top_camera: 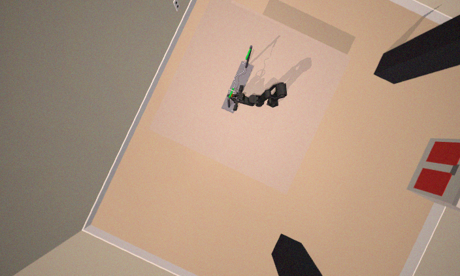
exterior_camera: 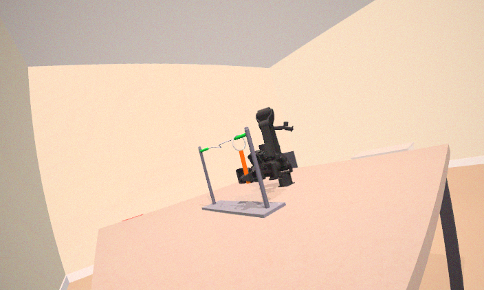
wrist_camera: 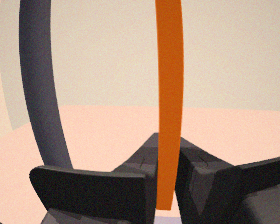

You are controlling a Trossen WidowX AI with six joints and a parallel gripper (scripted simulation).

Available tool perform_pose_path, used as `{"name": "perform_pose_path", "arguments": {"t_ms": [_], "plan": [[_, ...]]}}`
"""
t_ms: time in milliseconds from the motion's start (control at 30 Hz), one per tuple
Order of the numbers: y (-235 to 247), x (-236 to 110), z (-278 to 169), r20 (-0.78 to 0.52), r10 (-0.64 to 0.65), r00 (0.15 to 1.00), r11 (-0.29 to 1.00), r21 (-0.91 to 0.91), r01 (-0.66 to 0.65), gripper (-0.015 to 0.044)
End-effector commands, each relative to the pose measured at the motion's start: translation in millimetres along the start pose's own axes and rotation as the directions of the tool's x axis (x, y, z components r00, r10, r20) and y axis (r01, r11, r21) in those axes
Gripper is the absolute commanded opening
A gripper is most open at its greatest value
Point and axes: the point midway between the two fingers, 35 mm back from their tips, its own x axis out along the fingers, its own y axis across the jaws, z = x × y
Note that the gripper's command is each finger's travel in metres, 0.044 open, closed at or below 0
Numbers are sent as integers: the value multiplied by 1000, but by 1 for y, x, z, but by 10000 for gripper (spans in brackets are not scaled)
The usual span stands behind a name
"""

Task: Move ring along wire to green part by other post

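Between my fingers, my pincer [wrist_camera: 165,189] clamps the orange handle [exterior_camera: 243,162]; above it the ring [exterior_camera: 238,143] hangs on the green part [exterior_camera: 239,136] beside the near post [exterior_camera: 256,168]. The grasp is done; only releasing and retreating remain.

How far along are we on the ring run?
Done: the gripper is shut on the orange handle. In hand: the ring hangs at the green part beside the nearer post. Left: releasing and retreating.
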Motion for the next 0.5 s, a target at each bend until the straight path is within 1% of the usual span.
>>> {"name": "perform_pose_path", "arguments": {"t_ms": [0, 200, 467], "plan": [[0, 0, 0, 0, 0, 1000, 1000, 0, 0, 7], [0, -2, 0, 0, 0, 1000, 1000, 0, 0, 160], [1, -29, -1, -3, -2, 1000, 1000, -2, 2, 160]]}}
